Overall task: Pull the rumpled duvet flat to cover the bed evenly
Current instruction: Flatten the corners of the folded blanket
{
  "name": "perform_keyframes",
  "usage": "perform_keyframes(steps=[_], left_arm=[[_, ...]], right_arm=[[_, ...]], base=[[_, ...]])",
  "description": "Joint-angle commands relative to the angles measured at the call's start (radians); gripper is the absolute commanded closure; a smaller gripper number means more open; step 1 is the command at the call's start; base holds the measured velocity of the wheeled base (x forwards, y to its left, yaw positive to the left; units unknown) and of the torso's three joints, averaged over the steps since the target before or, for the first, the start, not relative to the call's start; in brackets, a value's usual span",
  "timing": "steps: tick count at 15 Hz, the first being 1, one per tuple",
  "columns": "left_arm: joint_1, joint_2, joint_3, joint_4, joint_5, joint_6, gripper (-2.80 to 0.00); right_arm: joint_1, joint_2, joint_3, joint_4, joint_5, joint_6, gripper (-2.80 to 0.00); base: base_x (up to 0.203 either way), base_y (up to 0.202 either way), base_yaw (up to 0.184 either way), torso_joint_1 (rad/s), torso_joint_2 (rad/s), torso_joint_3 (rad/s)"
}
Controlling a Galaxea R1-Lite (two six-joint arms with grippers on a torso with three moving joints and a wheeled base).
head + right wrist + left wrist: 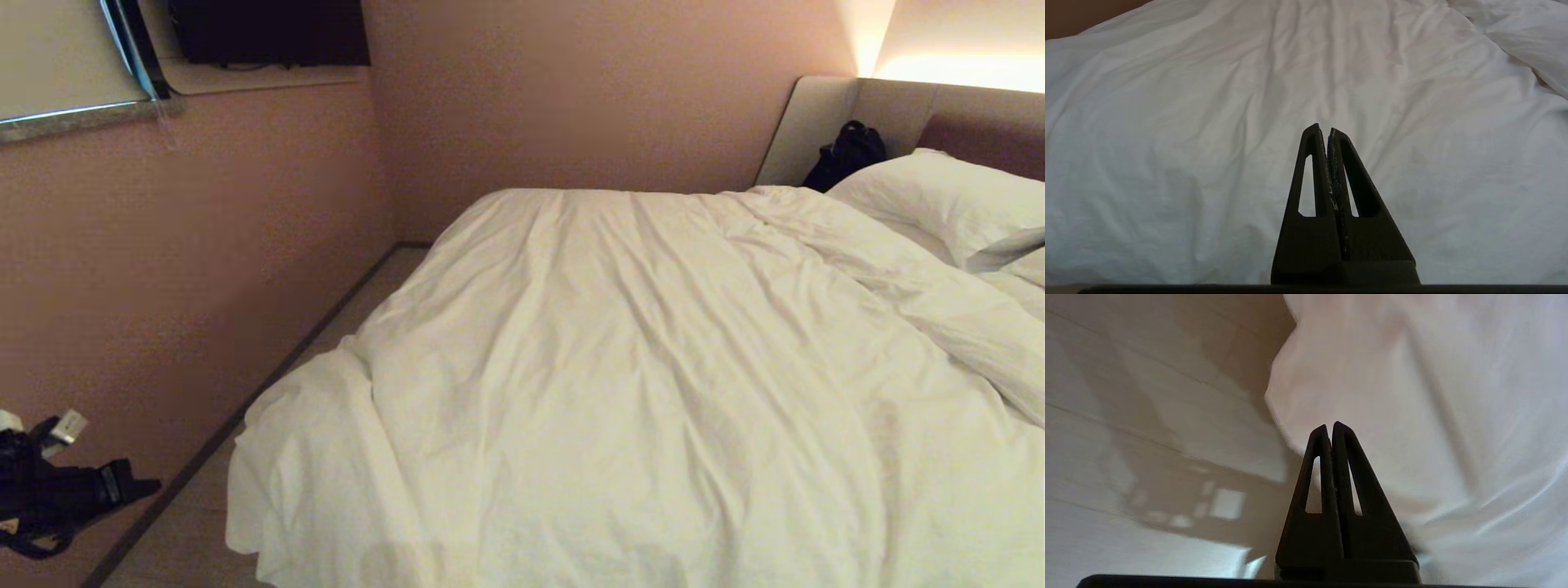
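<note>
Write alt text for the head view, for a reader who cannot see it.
A creased white duvet covers most of a bed, hanging over its near left corner. Pillows lie at the headboard; the left gripper, shut, is beside the bed.

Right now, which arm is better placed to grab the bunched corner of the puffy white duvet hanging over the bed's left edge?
Left. The left gripper, shut and empty, sits beside that drooping corner of the puffy white duvet, over the floor. The right gripper, shut too, faces the duvet's middle, farther from that corner.
</note>
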Motion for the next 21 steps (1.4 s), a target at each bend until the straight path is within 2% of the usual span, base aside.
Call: perform_keyframes(steps=[1,2,4,6,10,12,13,14,18,21], left_arm=[[0.000,0.003,0.044,-0.006,-0.001,0.119,0.00],[-0.002,0.007,0.051,-0.007,0.003,0.160,0.00],[-0.009,0.016,0.053,-0.009,0.006,0.192,0.00],[-0.024,0.020,0.050,-0.023,0.010,0.194,0.00],[-0.083,0.040,0.060,-0.102,0.064,0.208,0.00],[-0.088,0.062,0.071,-0.129,0.059,0.293,0.00],[-0.089,0.079,0.077,-0.163,0.056,0.361,0.00],[-0.089,0.101,0.082,-0.217,0.054,0.403,0.00],[-0.140,0.165,0.097,-0.391,0.058,0.451,0.00],[-0.195,0.170,0.135,-0.469,0.061,0.468,0.00]], right_arm=[[0.000,0.000,0.000,0.000,0.000,0.000,0.00],[0.000,0.000,0.000,0.000,0.000,0.000,0.00],[0.000,0.000,0.000,0.000,0.000,0.000,0.00],[0.000,0.000,0.000,0.000,0.000,0.000,0.00],[0.000,0.000,0.000,0.000,0.000,0.000,0.00],[0.000,0.000,0.000,0.000,0.000,0.000,0.00],[0.000,0.000,0.000,0.000,0.000,0.000,0.00],[0.000,0.000,0.000,0.000,0.000,0.000,0.00],[0.000,0.000,0.000,0.000,0.000,0.000,0.00],[0.000,0.000,0.000,0.000,0.000,0.000,0.00]], base=[[0.000,0.000,0.000,0.000,0.00,0.000],[0.000,0.000,0.000,0.000,0.00,0.000],[0.000,0.000,0.000,0.000,0.00,0.000],[0.000,0.000,0.000,0.000,0.00,0.000],[0.000,0.000,0.000,0.000,0.00,0.000],[0.000,0.000,0.000,0.000,0.00,0.000],[0.000,0.000,0.000,0.000,0.00,0.000],[0.000,0.000,0.000,0.000,0.00,0.000],[0.000,0.000,0.000,0.000,0.00,0.000],[0.000,0.000,0.000,0.000,0.00,0.000]])
